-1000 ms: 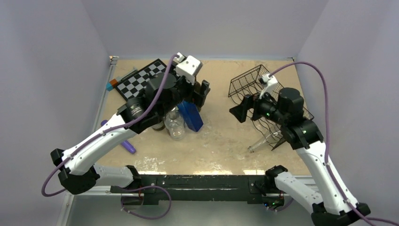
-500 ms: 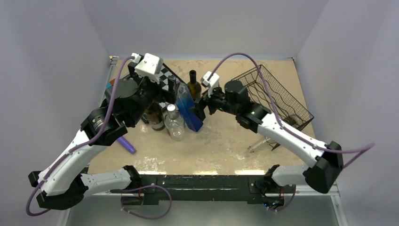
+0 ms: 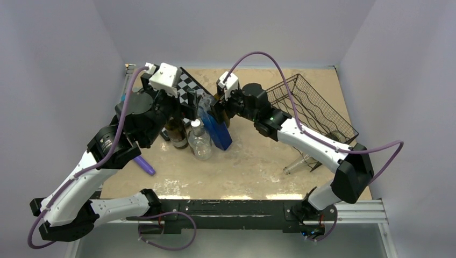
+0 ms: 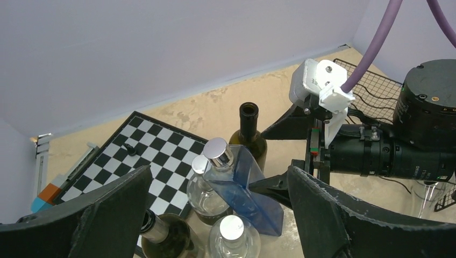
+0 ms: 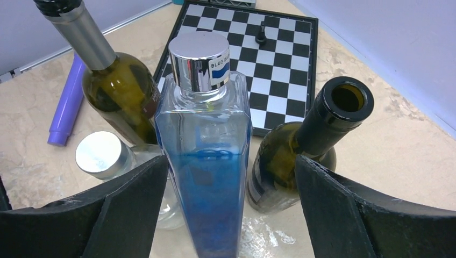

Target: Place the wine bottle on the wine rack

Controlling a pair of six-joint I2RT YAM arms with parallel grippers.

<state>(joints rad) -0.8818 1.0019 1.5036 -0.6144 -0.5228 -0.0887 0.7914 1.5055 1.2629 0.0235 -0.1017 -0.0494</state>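
Wine bottle [image 5: 301, 156], uncapped, stands just ahead of my right claw [image 5: 230, 161], released, beside blue bottle [image 5: 207, 183]; left claw [image 4: 219, 172] released too.

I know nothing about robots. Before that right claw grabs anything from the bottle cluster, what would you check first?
1. Is the right gripper open: ok, jaws spread wide.
2. Jaws centred on a wine bottle: not ok; the blue bottle sits mid-gap, the open-necked wine bottle off to one side.
3. That wine bottle upright: ok.
4. Clearance from the left gripper: cannot tell; it hangs open over the same bottles.
5. Free space on the wine rack: ok, most wavy shelves look bare.
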